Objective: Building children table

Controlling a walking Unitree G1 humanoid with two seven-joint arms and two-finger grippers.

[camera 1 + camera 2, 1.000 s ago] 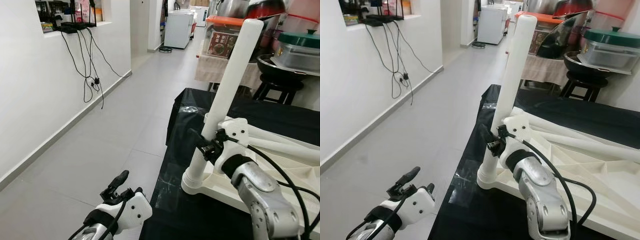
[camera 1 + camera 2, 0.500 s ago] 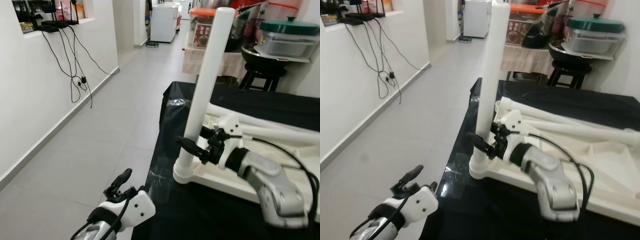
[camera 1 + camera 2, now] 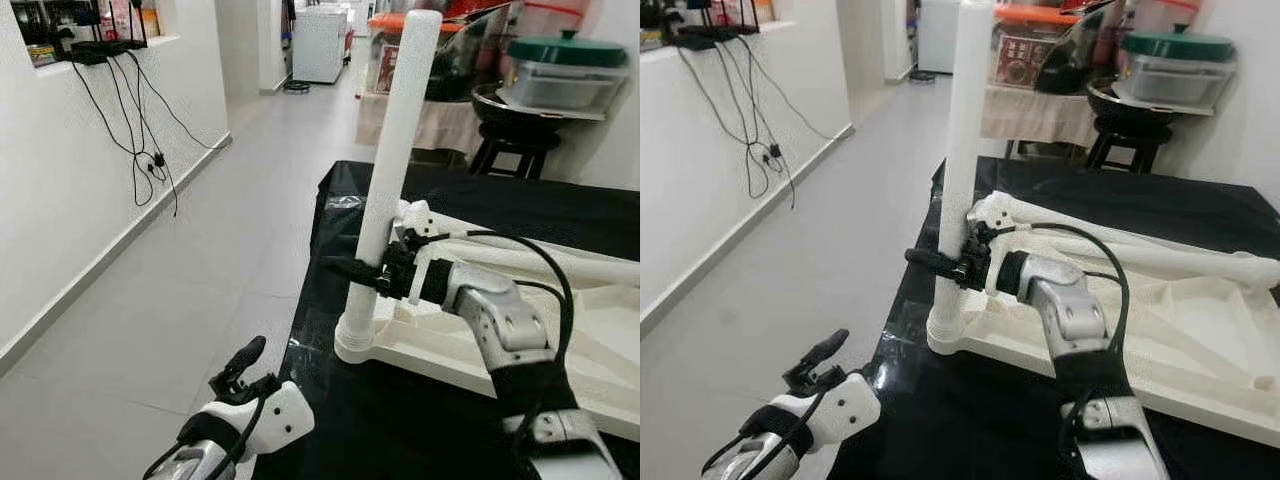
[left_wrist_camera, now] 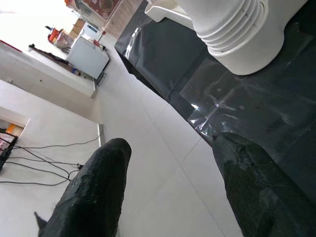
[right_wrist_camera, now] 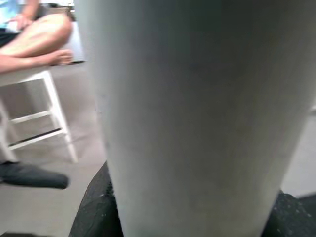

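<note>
One leg (image 3: 392,170) upright in corner socket of upturned tabletop (image 3: 600,330), centre frame. Right gripper (image 3: 372,273) clamps its lower part. Left gripper (image 3: 243,362) idle, fingers apart, 7 o'clock. Spare legs (image 3: 560,265) lie unfitted at 3 o'clock.

Silver metal forearms, white plastic wrist housings, black looping cables; left gripper (image 3: 243,360) and right gripper (image 3: 345,269): long black fingers.

Cables (image 3: 150,150) hang down white wall; green-lidded pot (image 3: 560,75) on stool (image 3: 510,150).
</note>
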